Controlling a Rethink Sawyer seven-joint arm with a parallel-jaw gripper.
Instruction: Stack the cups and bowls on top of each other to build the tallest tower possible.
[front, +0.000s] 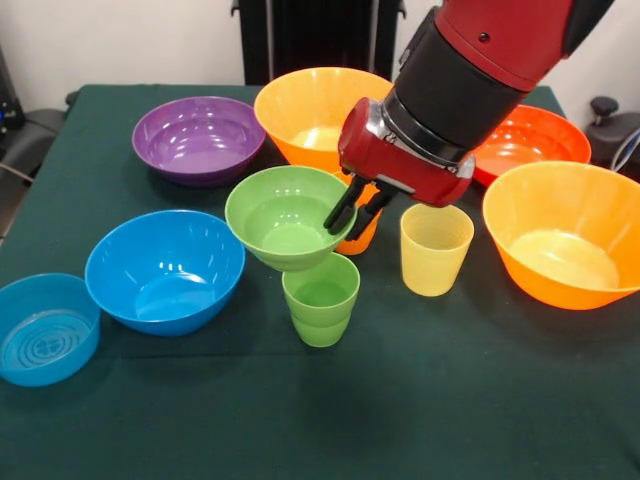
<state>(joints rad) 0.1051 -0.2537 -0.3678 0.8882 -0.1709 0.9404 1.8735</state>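
My gripper (358, 212) comes down from the upper right and is shut on the right rim of the small green bowl (280, 215), one finger inside the rim and one outside. The bowl hangs tilted, its base just over the left rim of the green ribbed cup (320, 300), which stands upright on the cloth. Whether bowl and cup touch I cannot tell. The orange cup (360, 238) is mostly hidden behind my fingers. To the right of it the pale yellow cup (435, 250) stands upright.
A medium blue bowl (165, 270) and a small translucent blue bowl (45, 330) sit at the left. The purple bowl (198, 138) and one big orange bowl (300, 110) are at the back. A red-orange bowl (535, 135) and the other big orange bowl (570, 235) are at the right.
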